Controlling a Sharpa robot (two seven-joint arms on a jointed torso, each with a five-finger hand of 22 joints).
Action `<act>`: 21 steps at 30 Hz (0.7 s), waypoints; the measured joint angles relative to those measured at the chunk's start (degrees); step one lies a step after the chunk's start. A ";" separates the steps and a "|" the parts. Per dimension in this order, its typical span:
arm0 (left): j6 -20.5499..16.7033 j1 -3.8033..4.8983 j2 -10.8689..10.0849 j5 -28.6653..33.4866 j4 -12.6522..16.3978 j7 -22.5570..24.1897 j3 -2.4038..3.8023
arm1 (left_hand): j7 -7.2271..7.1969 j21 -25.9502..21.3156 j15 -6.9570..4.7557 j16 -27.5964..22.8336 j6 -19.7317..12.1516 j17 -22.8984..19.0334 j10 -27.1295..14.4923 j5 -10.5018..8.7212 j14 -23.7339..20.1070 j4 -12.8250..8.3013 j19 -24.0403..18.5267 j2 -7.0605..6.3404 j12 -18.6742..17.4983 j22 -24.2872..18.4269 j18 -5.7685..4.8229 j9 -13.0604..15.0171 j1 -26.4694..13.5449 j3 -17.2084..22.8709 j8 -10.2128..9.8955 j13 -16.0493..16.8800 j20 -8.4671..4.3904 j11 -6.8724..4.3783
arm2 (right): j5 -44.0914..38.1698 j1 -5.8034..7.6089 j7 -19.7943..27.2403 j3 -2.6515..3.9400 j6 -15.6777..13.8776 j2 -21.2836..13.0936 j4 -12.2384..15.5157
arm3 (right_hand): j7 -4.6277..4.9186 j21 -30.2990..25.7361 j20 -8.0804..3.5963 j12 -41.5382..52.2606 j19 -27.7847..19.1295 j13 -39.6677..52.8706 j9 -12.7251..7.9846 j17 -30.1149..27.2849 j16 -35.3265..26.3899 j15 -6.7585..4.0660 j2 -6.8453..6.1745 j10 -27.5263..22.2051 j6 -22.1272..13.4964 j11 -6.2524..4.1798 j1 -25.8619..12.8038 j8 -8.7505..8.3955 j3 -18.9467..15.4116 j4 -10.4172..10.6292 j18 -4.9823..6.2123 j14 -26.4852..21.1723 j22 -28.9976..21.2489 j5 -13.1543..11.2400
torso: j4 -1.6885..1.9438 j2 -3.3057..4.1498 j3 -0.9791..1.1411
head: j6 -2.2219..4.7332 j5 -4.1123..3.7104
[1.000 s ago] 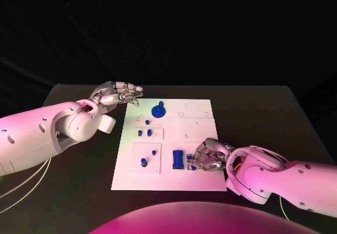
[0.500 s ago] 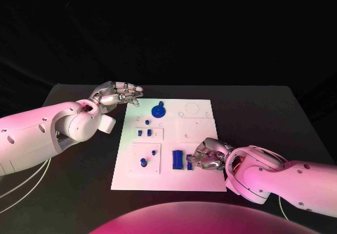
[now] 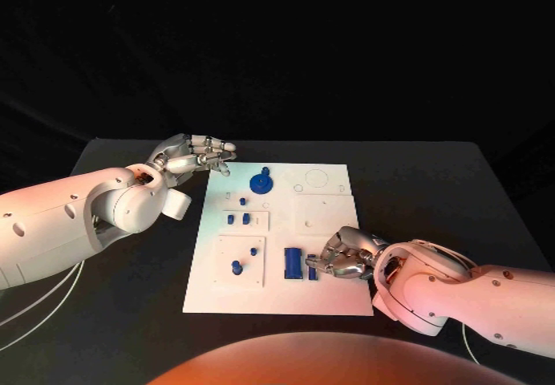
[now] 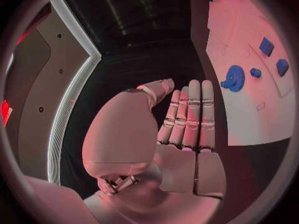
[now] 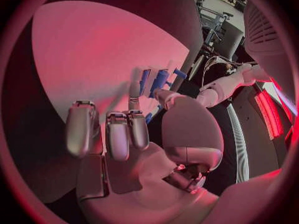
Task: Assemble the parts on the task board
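While my right hand (image 3: 343,255) curls over the task board (image 3: 330,301)'s near right, it hovers empty beside a small blue part (image 3: 312,273). My left hand (image 3: 194,154) hovers flat and empty beyond the far left corner. Fingers hide some of that part.

The table (image 3: 439,184) is seen from above by the head camera, from the robot's own side, with the task board (image 3: 330,228) at mid-frame. The left hand (image 4: 181,134) is viewed closely from behind by its wrist camera, the task board (image 4: 249,109) lying beyond. The right hand (image 5: 134,134) is likewise seen from behind, just over the task board (image 5: 93,59), which all three views share
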 measured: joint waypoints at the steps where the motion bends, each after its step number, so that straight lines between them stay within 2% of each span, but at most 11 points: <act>1: 0.00 0.00 0.00 -0.01 0.00 0.00 0.00 | 0.00 0.00 0.00 0.00 0.00 0.00 0.00 0.00 0.00 0.00 0.00 0.00 0.00 0.00 0.00 0.00 0.00 0.00 0.00 0.00 0.00 0.00 | -0.04 0.00 0.04 0.00 0.01 -0.16 0.06 | 0.00 0.00 0.00 0.00 0.00 0.00 0.03 0.00 0.00 0.00 -0.15 -0.08 0.00 -0.09 0.15 0.00 -0.23 -0.09 0.00 0.00 0.00 0.00 | -0.01 -0.01 0.01 | 0.00 0.01; 3: 0.01 0.00 -0.01 -0.03 0.00 -0.01 0.00 | 0.00 0.00 0.00 0.00 0.00 0.00 0.00 0.00 0.00 0.00 0.00 0.00 0.00 0.00 0.00 0.00 0.00 0.00 0.00 0.00 0.00 0.00 | -0.12 0.00 0.14 0.00 0.02 -0.58 0.26 | 0.00 0.00 0.00 0.00 0.00 0.00 0.03 0.00 0.00 0.00 -0.88 -0.09 0.00 -0.09 0.92 0.00 -0.76 -0.42 0.00 0.00 0.00 0.00 | -0.02 -0.01 0.01 | 0.00 0.02; 10: 0.02 0.00 -0.03 -0.10 -0.05 -0.01 0.00 | 0.00 0.00 0.00 0.00 0.00 0.00 0.00 0.00 0.00 0.00 0.00 0.00 0.00 0.00 0.00 0.00 0.00 0.00 0.00 0.00 0.00 0.00 | -0.21 0.03 1.27 0.01 -0.06 -2.63 1.26 | 0.00 -0.08 0.00 0.00 0.00 0.00 0.09 -0.01 0.00 0.00 -0.59 -0.09 0.00 -0.09 5.02 0.00 -1.99 -1.38 0.00 0.00 -0.01 0.00 | -0.09 -0.07 0.02 | 0.07 0.10; 13: 0.02 0.00 -0.02 -0.12 -0.11 -0.01 0.00 | 0.00 0.00 0.00 0.00 0.00 0.01 0.00 0.00 0.00 0.00 0.00 0.00 0.00 0.00 0.00 -0.03 0.00 0.00 0.00 0.00 0.00 0.00 | -0.09 0.23 2.67 0.06 -0.24 -3.16 1.82 | -0.03 -0.68 0.00 -0.46 0.00 0.00 0.08 -0.01 0.00 0.00 -1.33 -0.08 -0.61 -0.08 9.36 0.00 -2.58 -3.46 0.00 0.00 -0.01 0.00 | -0.09 -0.08 0.03 | 0.09 0.12; 16: 0.02 0.00 0.03 -0.13 -0.18 -0.01 0.00 | 0.00 0.00 0.00 0.00 0.00 0.01 0.00 0.00 0.00 0.00 0.00 0.00 0.00 0.00 0.00 -0.05 0.00 0.00 0.00 0.00 0.00 0.00 | -0.03 0.38 4.21 0.11 -0.41 -3.10 2.16 | -0.03 -0.68 0.00 -0.16 0.00 0.00 0.08 -0.01 0.00 0.00 -1.61 -0.08 -0.61 -0.08 11.69 0.00 -2.80 -4.77 0.00 0.00 -0.01 0.00 | -0.09 -0.07 0.03 | 0.16 0.06; 21: 0.04 0.00 0.09 -0.15 -0.22 -0.01 0.00 | 0.00 0.00 0.00 0.00 0.00 0.01 0.00 0.00 0.00 0.00 0.00 0.00 0.00 0.01 0.00 -0.05 0.00 0.00 0.00 0.00 0.00 0.00 | -0.19 0.46 6.37 0.14 -0.50 -1.81 2.38 | -0.14 -0.52 0.00 0.44 0.00 0.00 0.08 -0.01 0.00 -0.21 -1.69 -0.06 -0.51 -0.11 12.72 0.01 -2.98 -5.25 0.00 0.22 -0.01 0.00 | 0.00 -0.03 0.04 | 0.24 0.01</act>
